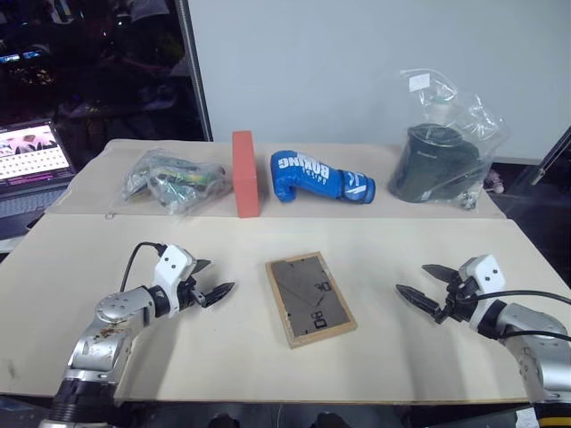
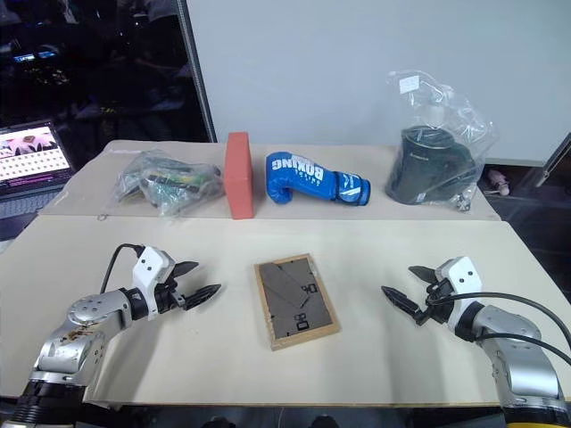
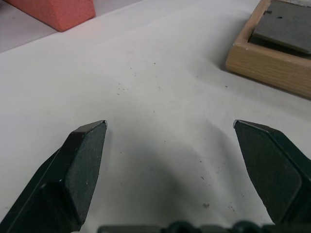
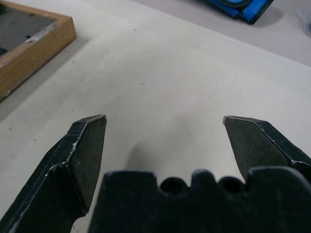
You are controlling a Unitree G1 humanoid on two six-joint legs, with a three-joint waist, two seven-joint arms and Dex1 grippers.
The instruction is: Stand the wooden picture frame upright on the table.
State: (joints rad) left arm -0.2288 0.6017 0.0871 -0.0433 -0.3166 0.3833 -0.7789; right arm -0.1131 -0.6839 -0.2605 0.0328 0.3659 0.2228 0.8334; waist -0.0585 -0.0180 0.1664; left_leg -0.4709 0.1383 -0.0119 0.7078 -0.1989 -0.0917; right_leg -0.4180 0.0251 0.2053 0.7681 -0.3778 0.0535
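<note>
The wooden picture frame (image 1: 310, 298) lies flat, dark back panel up, near the middle of the cream table (image 1: 375, 241). My left gripper (image 1: 214, 278) hovers to the frame's left, open and empty, fingers aimed toward it. On the other side of the frame, my right gripper (image 1: 417, 283) also stands open with nothing in it. A corner of the frame (image 3: 272, 53) appears ahead of the left fingers (image 3: 82, 165) in the left wrist view, and its edge (image 4: 29, 53) in the right wrist view.
Along the table's back stand an orange-red block (image 1: 245, 174), a blue boxing glove (image 1: 317, 176), a crumpled clear bag (image 1: 171, 181) at the left and a dark object in a clear bag (image 1: 443, 153) at the right. A laptop (image 1: 31, 159) sits beyond the left edge.
</note>
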